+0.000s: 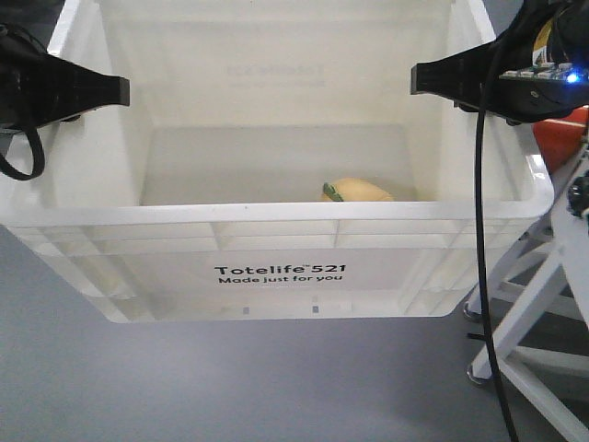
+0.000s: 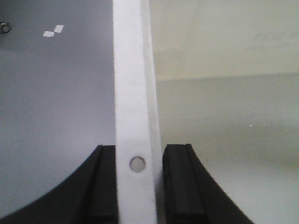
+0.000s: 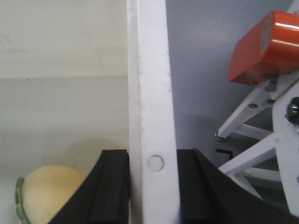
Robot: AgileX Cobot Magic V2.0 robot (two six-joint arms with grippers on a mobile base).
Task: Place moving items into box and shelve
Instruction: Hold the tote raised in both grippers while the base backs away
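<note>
the left gripper is clamped on the left rim of the box, one black pad outside the wall and one inside. the box looks stiff and ribbed but smooth-walled, and probably light with so little inside. thin rims pinched at opposite sides seem the only good hold, and uneven lifting could let it twist or slip. the yellow-orange plush fruit lies loose on the box floor, near the front wall and right of centre. it is soft and likely to roll if the box tips. the brown-pink ball is not visible in any view. the right gripper likewise pinches the right rim. below is bare grey floor. a white frame carrying an orange block stands just beside the box's right side, so room there is tight.
</note>
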